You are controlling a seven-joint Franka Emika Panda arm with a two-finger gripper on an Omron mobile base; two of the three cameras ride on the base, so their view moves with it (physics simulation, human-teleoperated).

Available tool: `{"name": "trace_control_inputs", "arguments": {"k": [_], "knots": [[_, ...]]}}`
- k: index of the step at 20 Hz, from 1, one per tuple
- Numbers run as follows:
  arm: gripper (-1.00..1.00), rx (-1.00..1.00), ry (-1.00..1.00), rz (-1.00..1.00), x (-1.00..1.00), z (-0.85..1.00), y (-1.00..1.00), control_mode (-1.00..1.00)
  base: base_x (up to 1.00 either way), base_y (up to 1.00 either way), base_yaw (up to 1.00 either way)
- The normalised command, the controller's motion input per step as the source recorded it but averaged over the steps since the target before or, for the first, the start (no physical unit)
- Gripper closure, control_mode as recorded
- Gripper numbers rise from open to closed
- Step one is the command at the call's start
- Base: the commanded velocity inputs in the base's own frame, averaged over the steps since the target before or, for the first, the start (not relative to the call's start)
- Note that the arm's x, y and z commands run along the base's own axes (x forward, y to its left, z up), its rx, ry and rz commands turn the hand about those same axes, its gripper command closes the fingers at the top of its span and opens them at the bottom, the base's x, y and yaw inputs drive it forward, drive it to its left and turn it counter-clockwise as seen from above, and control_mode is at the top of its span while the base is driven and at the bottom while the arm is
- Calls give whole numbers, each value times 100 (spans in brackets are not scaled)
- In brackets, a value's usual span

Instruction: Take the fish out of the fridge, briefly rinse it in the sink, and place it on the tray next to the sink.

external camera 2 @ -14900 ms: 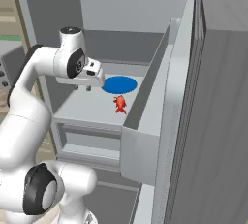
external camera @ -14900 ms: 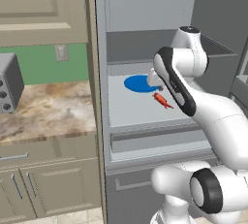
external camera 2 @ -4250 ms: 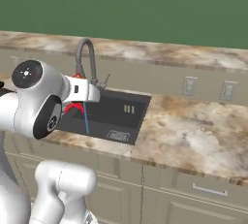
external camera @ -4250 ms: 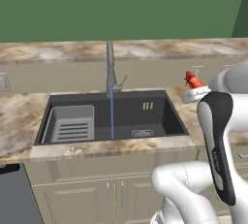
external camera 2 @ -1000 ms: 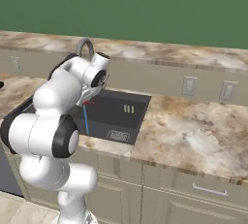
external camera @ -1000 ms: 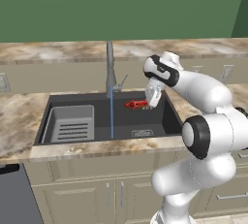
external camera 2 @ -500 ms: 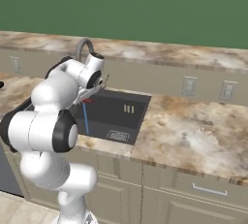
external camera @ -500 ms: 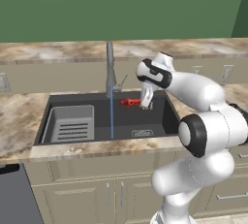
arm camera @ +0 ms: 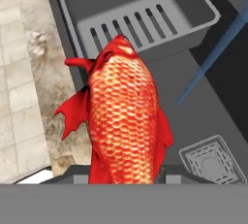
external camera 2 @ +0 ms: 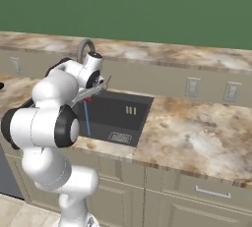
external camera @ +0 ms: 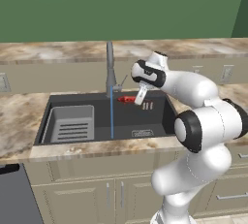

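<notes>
Left base view
- fish (external camera: 127, 99): it is hanging over the dark sink (external camera: 160, 121), just beside the blue stream of water (external camera: 112, 114) that is falling from the faucet (external camera: 110, 68), not quite in it.
- gripper (external camera: 136, 100): it is pinching the fish at one end, with the jaws standing narrow around the body.
- grey ribbed rack (external camera: 71, 123): it is sitting in the left part of the basin, well apart from the fish.

Right base view
- fish (external camera 2: 89, 99): only a small red tip is peeking out beside the arm, above the basin and near the water stream (external camera 2: 87, 118).
- gripper (external camera 2: 93, 96): it is reaching over the sink's (external camera 2: 140, 123) far side; from here I cannot tell how the jaws are standing.

Hand view
- fish (arm camera: 127, 121): it is pointing away from the hand, over the sink floor (arm camera: 193, 116) towards the rack (arm camera: 140, 19), with the drain (arm camera: 209, 160) off to one side.
- gripper: the jaws are closing tightly on the fish's near end; the fingertips themselves are hidden under the body.
- handling, as I judge it: it is looking light and fairly stiff, with scaly skin that is probably turning slippery under water. The thick middle of the body would be giving a surer hold than the thin fins or the tapering end.
- risk, as I judge it: a hold at one end may be letting it swivel or slide out while wet.
</notes>
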Motion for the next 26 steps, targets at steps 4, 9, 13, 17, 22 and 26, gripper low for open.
{"name": "trace_control_inputs", "arguments": {"k": [4, 9, 13, 17, 22, 26], "knots": [[100, -2, -1, -11, 13, -3, 0, -100, 0, 0, 0], [100, -3, -3, -11, 15, -2, 1, -100, 0, 0, 0], [100, 0, 0, -3, 1, 0, 5, -100, 0, 0, 0], [100, -3, -1, -4, 5, -7, 1, -100, 0, 0, 0], [100, -3, 0, -4, 2, -24, 5, -100, 0, 0, 0], [100, 0, -1, 0, 0, -21, 0, -100, 0, 0, 0]]}}
